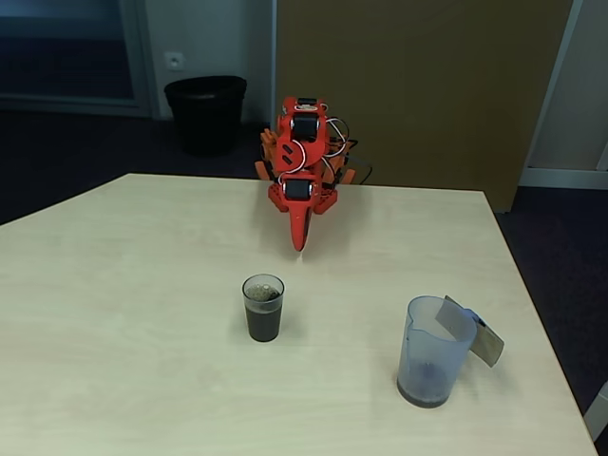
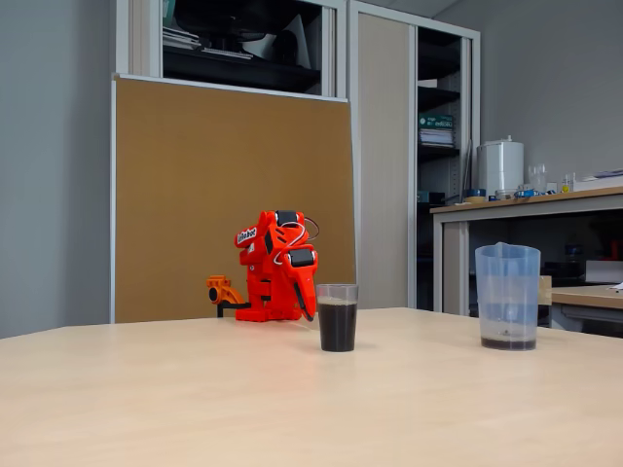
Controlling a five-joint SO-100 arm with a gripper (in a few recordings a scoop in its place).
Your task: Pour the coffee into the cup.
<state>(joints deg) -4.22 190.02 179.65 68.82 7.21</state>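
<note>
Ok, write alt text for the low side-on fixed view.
A small clear cup mostly full of dark coffee stands mid-table, with a nearly empty translucent jug to its right. Behind them an orange robot arm is folded down, its gripper pointing at the pale wooden table.

From my remote station, I can see white lettering on the shoulder of the red arm (image 2: 275, 263) in a fixed view, but it is too small to read; no other text is legible.
</note>
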